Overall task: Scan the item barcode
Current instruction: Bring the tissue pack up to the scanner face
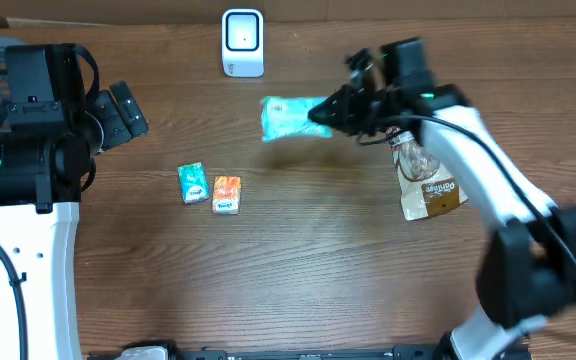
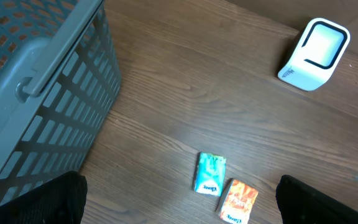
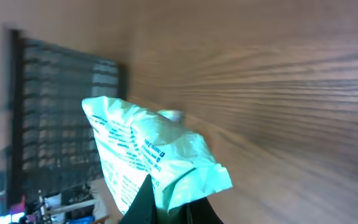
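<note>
a: where's the item right now?

b: the mint-green packet (image 1: 290, 117) sits in the right gripper (image 1: 328, 112), pinched by one crumpled end, the rest sticking out toward the left. the right wrist view shows the gripper clamped on that same packet (image 3: 148, 158), printed side up (the picture is blurry, so i can't read the print).

a: and the scanner?

b: the white scanner (image 1: 242, 42) stands at the far edge of the surface (image 1: 318, 270). the packet is near it, a little to its right and closer to the robot, not touching.

a: what about the left side?

b: the left gripper (image 1: 128, 112) is spread wide with nothing in it, beside the grey mesh basket (image 2: 36, 93). its dark fingers (image 2: 42, 202) frame two small packs lying next to each other, a teal pack (image 1: 192, 183) and an orange pack (image 1: 226, 194).

a: anything else?

b: a brown bag (image 1: 430, 190) lies partly under the right arm.
</note>
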